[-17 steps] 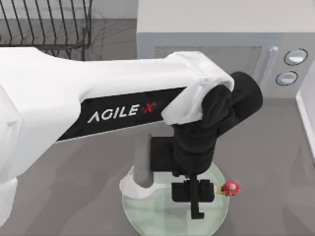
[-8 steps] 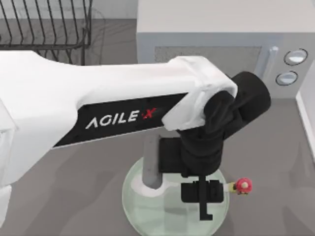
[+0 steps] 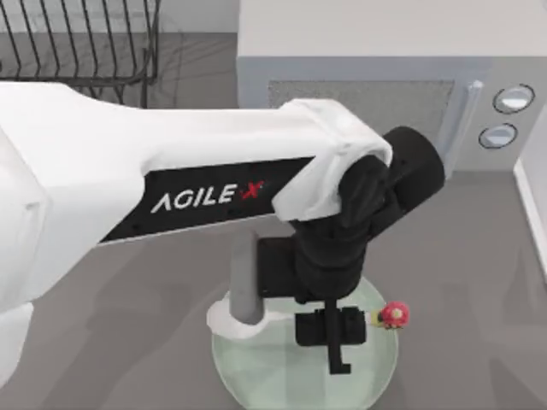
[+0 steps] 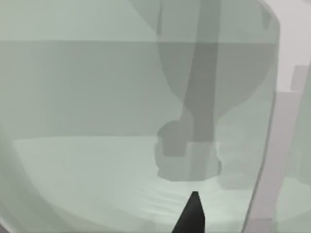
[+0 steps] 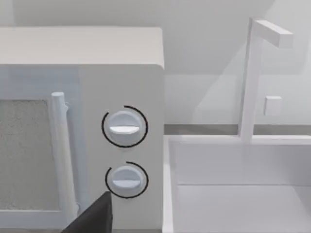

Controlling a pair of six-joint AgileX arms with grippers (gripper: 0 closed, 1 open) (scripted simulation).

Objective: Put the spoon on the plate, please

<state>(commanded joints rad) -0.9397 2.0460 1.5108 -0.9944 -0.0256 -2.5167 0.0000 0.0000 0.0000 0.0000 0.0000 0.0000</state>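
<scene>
- The spoon (image 3: 391, 315) shows a small red-pink mushroom-like knob with a yellowish bit, sitting at the right edge of the plate (image 3: 256, 376) in the top view; its middle is hidden under the left gripper (image 3: 335, 342) and its white bowl shows to the left of that, but whether its far end lies on the plate or hangs above it cannot be told.
- The plate is a round pale-green glossy dish with a low rim, on the desk (image 3: 479, 256) in front of the microwave (image 3: 367, 94); the left wrist view looks down close onto its surface (image 4: 87, 165), with one dark fingertip (image 4: 193, 213) at the frame's edge.
- The left gripper hangs over the right part of the plate, pointing down; the spoon seems to run out from between its fingers, yet whether they are clamped on it or apart cannot be told.
- Handling, as a judgement: the spoon looks long, light and stiff; the knob is bulbous, so a hold on the slim shaft just beside it looks surer; on a glossy plate it may slide or roll toward the rim, so a low, gentle release well inside the rim would suit.
- A wire dish rack (image 3: 85, 43) stands at the back left of the desk, well apart.
- The right gripper (image 5: 92, 218) is parked, facing the microwave's two dials (image 5: 124, 127) with a white sink (image 5: 233, 170) and faucet beside them; its fingers' state cannot be told.
</scene>
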